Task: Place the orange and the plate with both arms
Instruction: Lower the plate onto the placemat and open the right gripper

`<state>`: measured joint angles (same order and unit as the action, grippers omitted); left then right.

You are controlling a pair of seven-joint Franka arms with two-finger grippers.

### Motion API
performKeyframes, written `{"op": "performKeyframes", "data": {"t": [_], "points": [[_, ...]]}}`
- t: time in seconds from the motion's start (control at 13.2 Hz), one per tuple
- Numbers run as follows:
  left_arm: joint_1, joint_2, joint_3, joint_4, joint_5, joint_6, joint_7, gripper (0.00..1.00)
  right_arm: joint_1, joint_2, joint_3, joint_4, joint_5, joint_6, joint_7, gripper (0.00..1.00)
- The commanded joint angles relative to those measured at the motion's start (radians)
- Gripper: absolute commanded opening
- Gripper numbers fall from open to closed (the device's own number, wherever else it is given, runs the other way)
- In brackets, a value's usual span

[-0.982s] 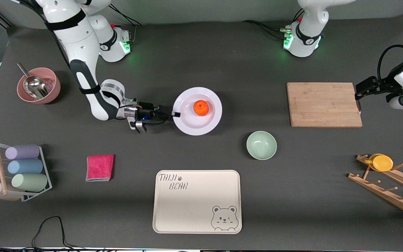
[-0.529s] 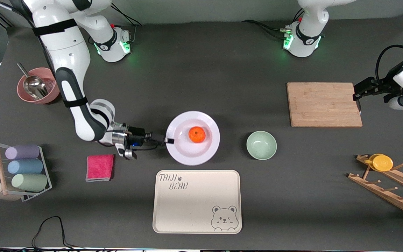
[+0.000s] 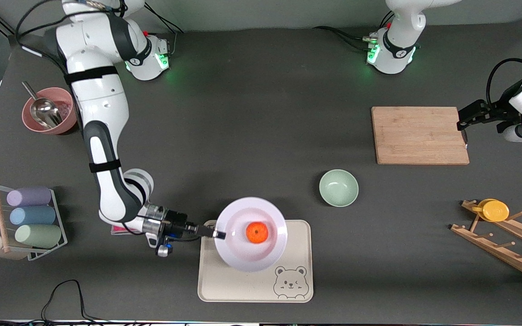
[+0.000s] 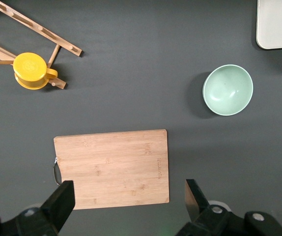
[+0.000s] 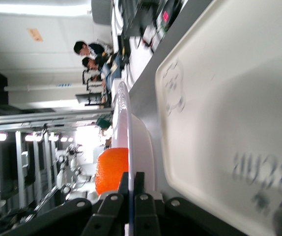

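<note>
Plate (image 3: pixel 243 253) rim is pinched by right gripper (image 3: pixel 215 234) over tray (image 3: pixel 297 253); orange (image 3: pixel 257 232) is carried in plate. Left gripper (image 4: pixel 128 196) fingers are spread, empty, above cutting board (image 4: pixel 112 168).

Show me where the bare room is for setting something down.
Bare: the tabletop between the arm bases and the green bowl, the cutting board, and the tray strip nearest the camera. Crowded: the right tool holds the plate with the orange over the tray. The left tool waits above the board.
</note>
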<state>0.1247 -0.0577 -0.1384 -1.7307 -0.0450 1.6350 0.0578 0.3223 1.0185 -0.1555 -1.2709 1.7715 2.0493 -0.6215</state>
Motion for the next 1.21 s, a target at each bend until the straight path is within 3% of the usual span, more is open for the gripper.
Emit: {"op": "performKeyframes", "data": {"t": [0.0, 0.38, 0.91, 1.06, 1.13], "points": [[-0.004, -0.024, 0.002, -0.021, -0.012, 0.016, -0.015, 1.00, -0.038, 0.164, -0.003, 0.241, -0.043, 0.026, 0.066, 0.00], [0.000, -0.024, 0.002, -0.021, -0.013, 0.016, -0.015, 1.00, -0.042, 0.258, 0.008, 0.346, -0.034, 0.037, 0.068, 0.00], [-0.005, -0.020, 0.002, -0.018, -0.013, 0.019, -0.015, 1.00, -0.034, 0.290, 0.037, 0.354, -0.033, 0.114, 0.052, 0.00], [-0.007, -0.020, 0.002, -0.018, -0.013, 0.019, -0.015, 1.00, -0.032, 0.292, 0.036, 0.354, -0.033, 0.114, 0.036, 0.31], [-0.008, -0.020, 0.000, -0.017, -0.013, 0.019, -0.016, 1.00, -0.032, 0.292, 0.036, 0.352, -0.037, 0.112, 0.031, 0.74]]}}
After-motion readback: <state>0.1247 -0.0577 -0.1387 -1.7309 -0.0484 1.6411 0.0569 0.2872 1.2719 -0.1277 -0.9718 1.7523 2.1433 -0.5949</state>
